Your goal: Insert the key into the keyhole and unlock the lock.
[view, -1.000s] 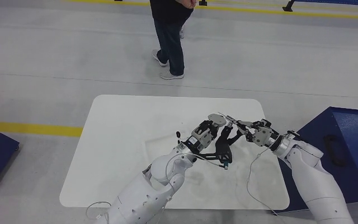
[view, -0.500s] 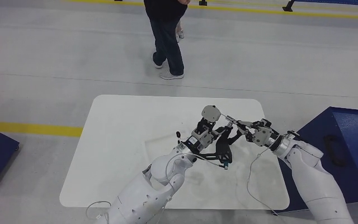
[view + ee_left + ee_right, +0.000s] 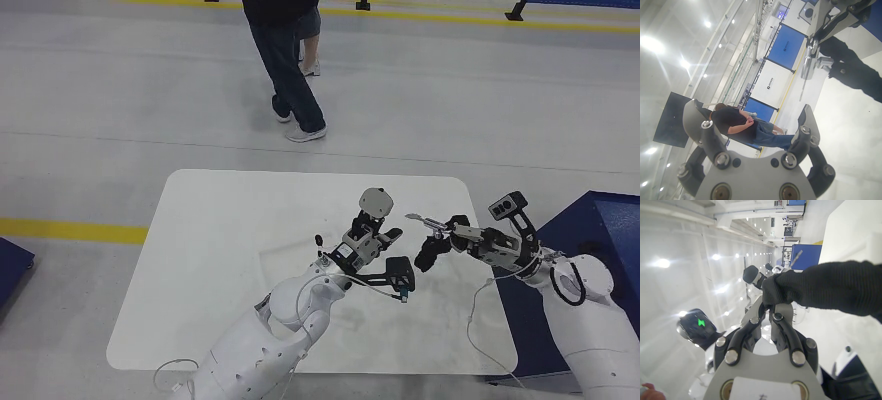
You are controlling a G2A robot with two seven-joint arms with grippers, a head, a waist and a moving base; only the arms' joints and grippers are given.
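Free gap between left pincer (image 3: pixel 383 218), right pincer (image 3: pixel 443 236); key (image 3: pixel 415 218) juts in

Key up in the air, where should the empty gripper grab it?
Probably the free end of the key, pinched on its flat faces. The key's blade is in the lock. The right gripper is shut on the black knitted cover beside the lock, so the open left gripper would come from the free side, where the key's flat head sticks out.
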